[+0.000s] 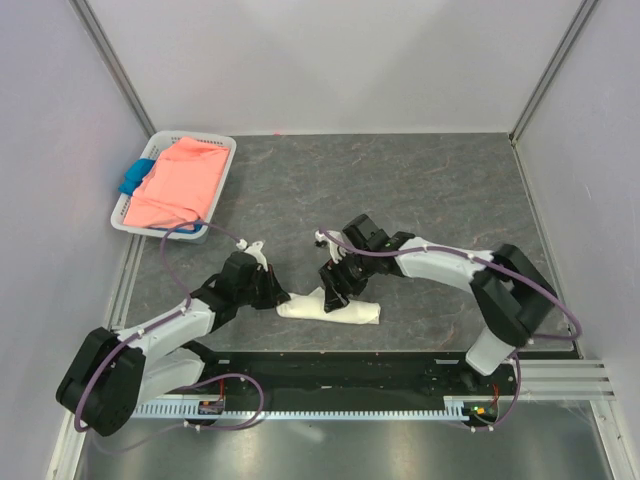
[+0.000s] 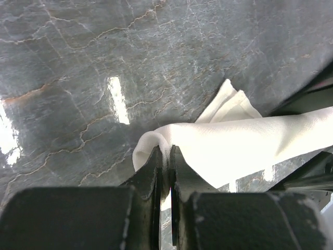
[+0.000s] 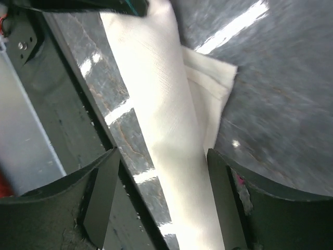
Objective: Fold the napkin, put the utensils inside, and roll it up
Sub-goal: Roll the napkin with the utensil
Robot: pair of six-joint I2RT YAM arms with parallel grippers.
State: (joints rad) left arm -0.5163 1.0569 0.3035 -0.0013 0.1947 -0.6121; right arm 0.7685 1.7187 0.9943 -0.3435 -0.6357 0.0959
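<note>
Rolling is judged nearly done: the napkin (image 1: 347, 312) is seen rolled by the table's (image 1: 420, 190) near edge, one end pinched in the left hand (image 1: 278, 297), the right hand (image 1: 334, 291) held wide over it.

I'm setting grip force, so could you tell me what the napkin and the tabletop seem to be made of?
The napkin: soft woven cloth, off-white, matte; a fine weave shows and it folds limply. The tabletop: dark grey veined stone or stone-print laminate, I cannot tell which; glossy, since it mirrors bright lights.
</note>
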